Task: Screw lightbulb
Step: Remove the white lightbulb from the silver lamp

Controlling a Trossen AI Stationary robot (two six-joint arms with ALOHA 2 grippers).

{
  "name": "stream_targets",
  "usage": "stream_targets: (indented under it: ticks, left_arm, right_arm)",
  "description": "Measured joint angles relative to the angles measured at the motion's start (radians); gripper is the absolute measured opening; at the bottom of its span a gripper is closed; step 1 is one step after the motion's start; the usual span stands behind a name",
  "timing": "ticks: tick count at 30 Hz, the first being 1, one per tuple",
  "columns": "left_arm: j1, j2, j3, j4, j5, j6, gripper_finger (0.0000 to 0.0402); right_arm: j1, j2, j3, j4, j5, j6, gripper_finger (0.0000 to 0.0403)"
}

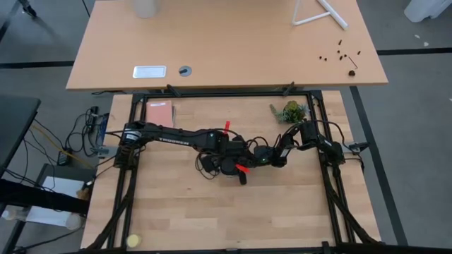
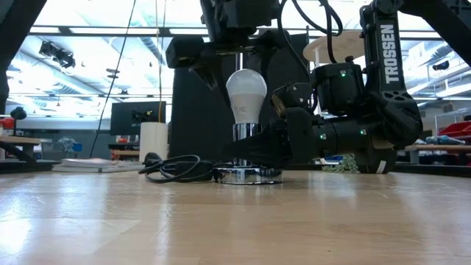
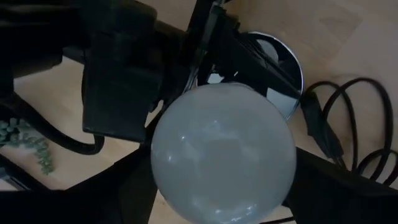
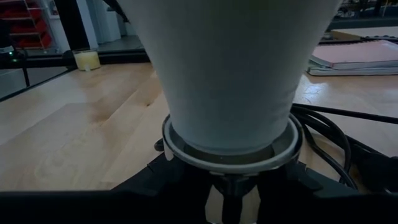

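Note:
The white lightbulb (image 2: 246, 94) stands upright with its screw end in the silvery socket (image 2: 246, 175), near the table's middle. My left gripper (image 1: 229, 164) hangs over it, pointing steeply down. Its fingers (image 3: 121, 196) stand on either side of the bulb's dome (image 3: 221, 155). My right gripper (image 1: 263, 159) reaches in level from the table's right side and is shut on the socket below the bulb. In the right wrist view the bulb's tapering neck (image 4: 230, 81) fills the picture above the socket's rim (image 4: 230, 152). My left gripper has its fingers close beside the bulb's dome, coming from above; whether they touch it, I cannot tell. My right gripper pinches the socket's upright collar (image 2: 249, 134) between its two fingers, just under the bulb. The fingers lie level and come from the table's right. The socket's base disc rests on the table.
The socket's black cord (image 2: 176, 168) lies coiled on the table beside the base, on its left in the low view. A small green plant (image 1: 291, 111) sits at the far right, a pink notebook (image 1: 159, 113) at the far left, and a yellow candle in a glass near the front left corner.

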Motion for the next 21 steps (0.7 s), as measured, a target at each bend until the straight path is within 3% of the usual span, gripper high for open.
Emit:
stream_targets:
  ticks: [21]
  left_arm:
    - [-0.004, 0.0, 0.0, -0.003, 0.03, -0.44, 0.0299]
  right_arm:
    - [0.0, 0.0, 0.0, 0.001, -0.001, 0.0, 0.0179]
